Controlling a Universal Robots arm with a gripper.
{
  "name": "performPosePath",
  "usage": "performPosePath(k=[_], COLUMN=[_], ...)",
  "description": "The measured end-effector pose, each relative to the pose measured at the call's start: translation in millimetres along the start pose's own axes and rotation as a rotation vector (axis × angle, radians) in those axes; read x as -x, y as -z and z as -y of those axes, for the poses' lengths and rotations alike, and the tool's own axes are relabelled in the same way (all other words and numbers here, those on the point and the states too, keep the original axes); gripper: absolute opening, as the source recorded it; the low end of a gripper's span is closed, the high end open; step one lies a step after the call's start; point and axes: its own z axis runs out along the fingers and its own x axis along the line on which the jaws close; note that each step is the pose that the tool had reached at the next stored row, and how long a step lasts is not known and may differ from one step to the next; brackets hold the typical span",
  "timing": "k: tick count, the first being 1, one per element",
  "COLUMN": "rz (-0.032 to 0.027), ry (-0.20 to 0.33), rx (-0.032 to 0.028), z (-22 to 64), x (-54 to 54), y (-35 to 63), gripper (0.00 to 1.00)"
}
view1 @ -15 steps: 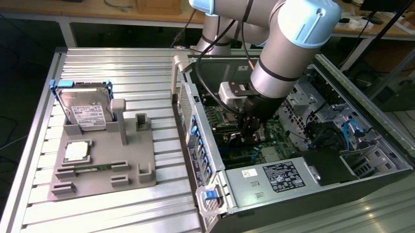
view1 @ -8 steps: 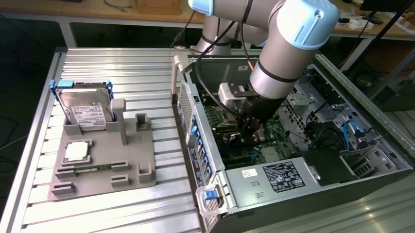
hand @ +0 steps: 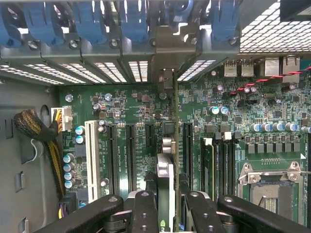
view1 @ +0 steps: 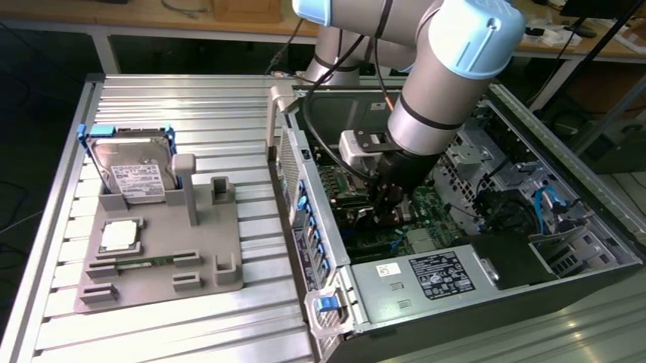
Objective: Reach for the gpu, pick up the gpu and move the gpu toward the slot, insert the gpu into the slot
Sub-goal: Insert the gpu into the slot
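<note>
My gripper (view1: pixel 389 206) is down inside the open computer case, over the green motherboard (view1: pixel 429 206). In the wrist view its two black fingers (hand: pixel 145 213) close from either side on the gpu (hand: pixel 166 179). The gpu shows edge-on as a thin card, and its silver bracket end (hand: pixel 165 80) reaches the case's rear openings. The gripper (hand: pixel 170 216) is shut on the card. The card stands upright among the long black sockets (hand: pixel 130 155). The slot right beneath it is hidden by the card's own edge, so I cannot tell whether it is seated.
A grey fixture (view1: pixel 202 280) on the table at the exterior view's left carries a hard drive (view1: pixel 136 178), a processor (view1: pixel 119 236) and a memory stick (view1: pixel 151 262). Inside the case are the power supply (view1: pixel 424 276), the processor socket (hand: pixel 272 191), a white socket (hand: pixel 91 155), a cable bundle (hand: pixel 36 131) and blue latches (hand: pixel 136 19).
</note>
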Motion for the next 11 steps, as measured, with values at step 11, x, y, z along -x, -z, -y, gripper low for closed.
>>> performPosePath(k=[11], rz=[0.0004], ry=[-0.004], rx=[0.0051], z=[-0.1], x=[0.2], y=[5.1], gripper=[0.27])
